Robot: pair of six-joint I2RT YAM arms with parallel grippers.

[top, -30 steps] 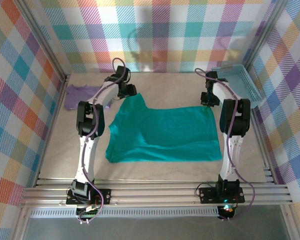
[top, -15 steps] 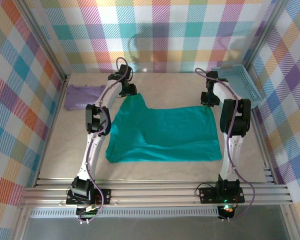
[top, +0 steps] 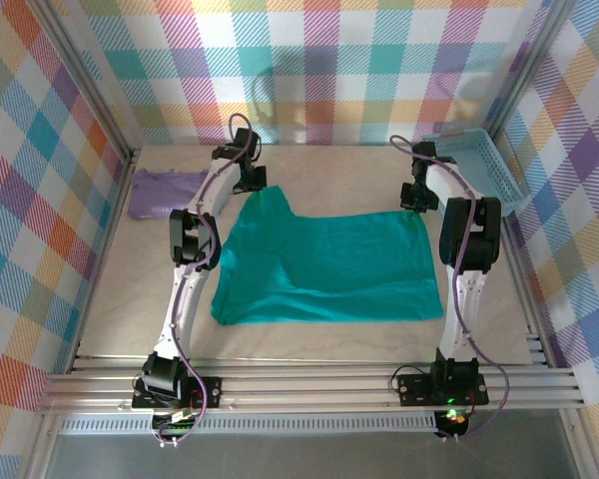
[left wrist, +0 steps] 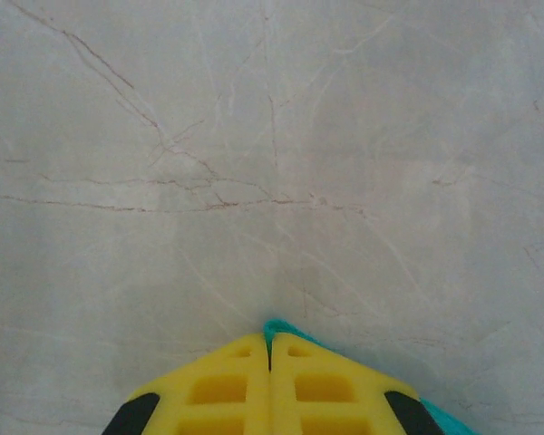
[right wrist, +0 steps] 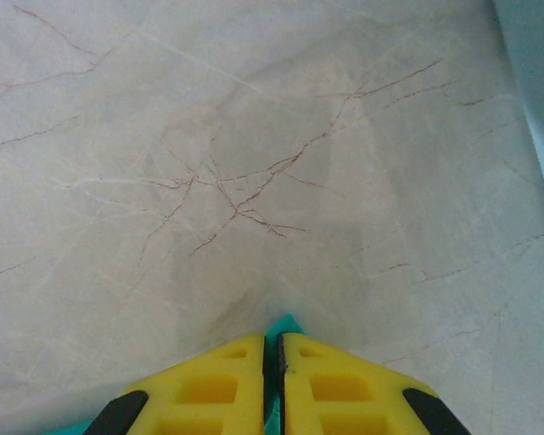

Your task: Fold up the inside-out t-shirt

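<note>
Teal inside-out t-shirt (top: 329, 264) lies spread on the bench (top: 120, 289), far corners clamped in the clenched jaws of my left gripper (left wrist: 270, 343), which has just shifted slightly, and right gripper (right wrist: 274, 343), so I judge pulling the far edge taut imminent.

From up top you've got the teal inside-out t-shirt (top: 329, 264) spread flat on the table (top: 120, 309); your left gripper (top: 252, 188) sits at its far left corner, right gripper (top: 411, 205) at the far right one; purple garment (top: 158, 190) far left, blue basket (top: 476, 165) far right
</note>
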